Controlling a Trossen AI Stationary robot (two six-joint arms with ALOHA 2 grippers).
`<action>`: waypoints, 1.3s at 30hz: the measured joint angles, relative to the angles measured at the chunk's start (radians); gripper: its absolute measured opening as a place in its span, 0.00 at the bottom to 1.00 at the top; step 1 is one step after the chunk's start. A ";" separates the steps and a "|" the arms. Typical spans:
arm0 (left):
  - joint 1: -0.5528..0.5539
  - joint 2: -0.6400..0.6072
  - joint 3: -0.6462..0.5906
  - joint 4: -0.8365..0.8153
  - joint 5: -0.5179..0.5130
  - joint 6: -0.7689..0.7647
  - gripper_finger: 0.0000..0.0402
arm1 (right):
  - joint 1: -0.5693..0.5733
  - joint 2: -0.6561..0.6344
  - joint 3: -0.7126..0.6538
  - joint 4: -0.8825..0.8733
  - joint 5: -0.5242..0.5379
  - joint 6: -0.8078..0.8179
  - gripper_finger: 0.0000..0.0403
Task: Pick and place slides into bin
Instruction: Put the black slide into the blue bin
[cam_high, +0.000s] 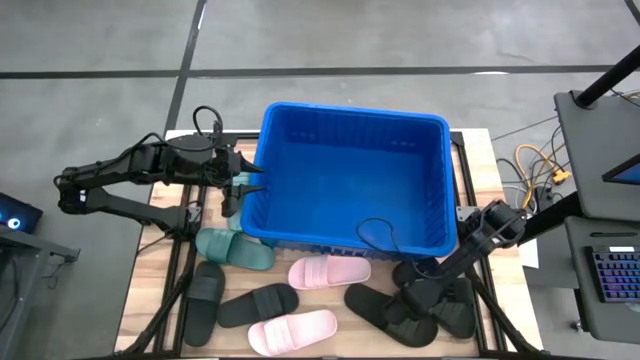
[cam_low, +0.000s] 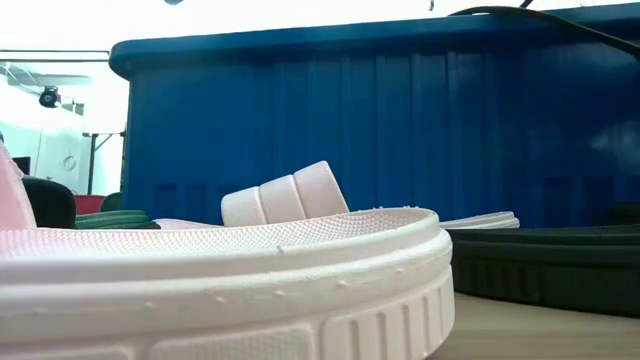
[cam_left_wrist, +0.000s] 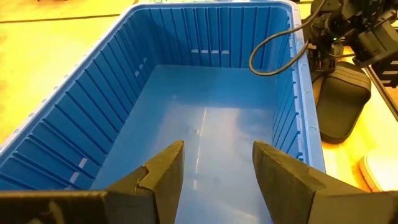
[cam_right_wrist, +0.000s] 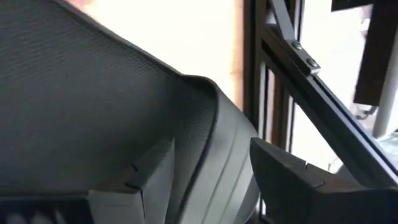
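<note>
Over the bin (cam_high: 352, 120), left gripper (cam_left_wrist: 217, 165) gapes empty; right gripper (cam_right_wrist: 211, 168) open astride a black slide (cam_right_wrist: 93, 106).

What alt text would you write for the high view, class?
An empty blue bin sits on a table with slides lined up along its near side. The open left gripper hovers at its left rim; the right gripper reaches black slides.
</note>
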 joint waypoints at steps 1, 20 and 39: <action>0.000 0.000 0.000 0.000 0.000 0.000 0.44 | 0.005 0.000 -0.003 0.000 -0.009 0.001 0.48; 0.000 -0.001 0.000 0.000 0.000 0.003 0.44 | 0.028 0.000 -0.009 0.046 -0.043 -0.011 0.12; 0.000 -0.001 0.000 0.055 -0.001 0.026 0.44 | 0.029 -0.001 0.137 -0.085 0.019 -0.064 0.03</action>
